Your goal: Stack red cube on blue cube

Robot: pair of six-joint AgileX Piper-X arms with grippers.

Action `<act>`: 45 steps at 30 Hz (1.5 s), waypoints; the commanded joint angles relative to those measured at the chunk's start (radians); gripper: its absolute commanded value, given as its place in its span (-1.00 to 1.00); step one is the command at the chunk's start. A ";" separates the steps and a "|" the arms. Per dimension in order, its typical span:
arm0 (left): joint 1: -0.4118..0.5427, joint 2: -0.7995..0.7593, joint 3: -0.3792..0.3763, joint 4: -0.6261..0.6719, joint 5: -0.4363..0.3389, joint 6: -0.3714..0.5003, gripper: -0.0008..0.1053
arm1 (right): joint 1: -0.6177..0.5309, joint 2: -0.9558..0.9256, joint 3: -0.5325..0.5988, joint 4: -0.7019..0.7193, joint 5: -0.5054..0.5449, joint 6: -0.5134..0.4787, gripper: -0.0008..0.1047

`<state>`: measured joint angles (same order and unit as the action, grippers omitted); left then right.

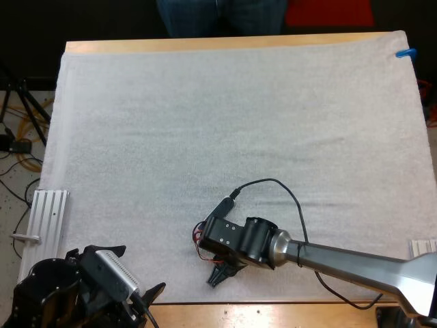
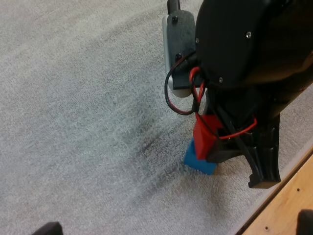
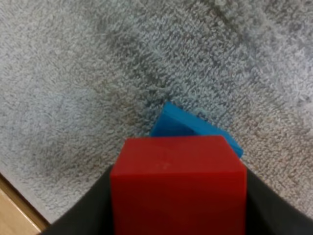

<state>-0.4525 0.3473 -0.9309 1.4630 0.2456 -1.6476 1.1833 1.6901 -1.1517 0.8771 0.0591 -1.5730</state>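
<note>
Right jaws clamp red cube (image 3: 178, 186) over blue cube (image 3: 195, 128), looks off-centre, so letting go now may tip it off; left jaws apart.

Even, diffuse light from above falls on the white mat (image 1: 205, 123), bright across its middle and free of glare. Beyond the mat's far edge the room sinks to near black. The right arm (image 1: 355, 263) carries a soft sheen and throws a faint shadow on the mat. A darker smudge of shadow lies beside the blue cube (image 2: 198, 159). The red cube (image 3: 178, 186) is brightest on its upper face.
</note>
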 commanded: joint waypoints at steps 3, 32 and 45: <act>-0.004 0.001 -0.006 -0.002 -0.011 -0.001 0.65 | -0.002 -0.007 0.000 -0.002 -0.001 0.000 -0.58; -0.004 0.001 -0.006 -0.117 0.022 0.010 0.65 | -0.005 -0.320 -0.125 0.184 0.028 0.007 0.29; 0.001 0.093 0.052 -0.427 -0.130 0.007 0.65 | -0.398 -0.333 -0.125 0.139 0.074 -0.084 0.29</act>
<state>-0.4525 0.4311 -0.8782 1.0588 0.1431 -1.6397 0.7881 1.3610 -1.2708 1.0230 0.1261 -1.6455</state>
